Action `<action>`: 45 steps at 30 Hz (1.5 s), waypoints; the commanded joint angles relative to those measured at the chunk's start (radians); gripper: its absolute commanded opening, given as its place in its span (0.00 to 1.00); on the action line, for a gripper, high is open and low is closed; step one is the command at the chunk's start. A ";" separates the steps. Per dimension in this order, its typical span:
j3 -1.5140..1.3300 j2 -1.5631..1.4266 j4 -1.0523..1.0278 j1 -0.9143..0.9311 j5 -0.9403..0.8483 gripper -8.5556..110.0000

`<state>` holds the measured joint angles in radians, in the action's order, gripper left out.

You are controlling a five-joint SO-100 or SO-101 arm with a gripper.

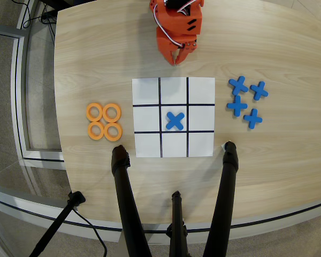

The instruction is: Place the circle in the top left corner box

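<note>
Several flat orange rings (104,121) lie in a two-by-two cluster on the wooden table, left of the white grid sheet (173,117) in the overhead view. The grid's top left cell (145,91) is bare white. A blue cross (175,120) lies in the middle cell. My orange gripper (176,60) hangs at the top centre, just above the sheet's upper edge, far from the rings. Its fingertips point down toward the sheet, close together, with nothing between them.
Several blue crosses (247,100) lie right of the sheet. Black tripod legs (127,203) rise from the bottom edge, their feet near the sheet's lower corners. The table's curved edge (58,101) runs down the left side.
</note>
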<state>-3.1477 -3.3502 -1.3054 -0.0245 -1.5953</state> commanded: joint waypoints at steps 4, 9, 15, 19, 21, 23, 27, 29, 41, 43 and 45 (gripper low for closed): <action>0.043 0.055 -0.017 0.032 0.060 0.09; 0.043 0.055 -0.018 0.035 0.055 0.10; 0.173 0.137 -0.008 0.083 0.029 0.17; 0.459 0.316 0.066 0.160 0.023 0.18; 0.566 0.422 0.132 0.196 0.026 0.18; 0.626 0.532 0.222 0.230 0.020 0.18; 0.657 0.762 0.460 0.318 -0.011 0.19; 0.652 0.877 0.598 0.368 -0.037 0.20; 0.792 1.401 0.957 0.531 -0.106 0.20; 0.802 1.442 0.976 0.538 -0.114 0.20; 0.808 1.476 0.996 0.540 -0.117 0.20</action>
<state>-2.3869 -1.9021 -0.3421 0.5108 -1.7043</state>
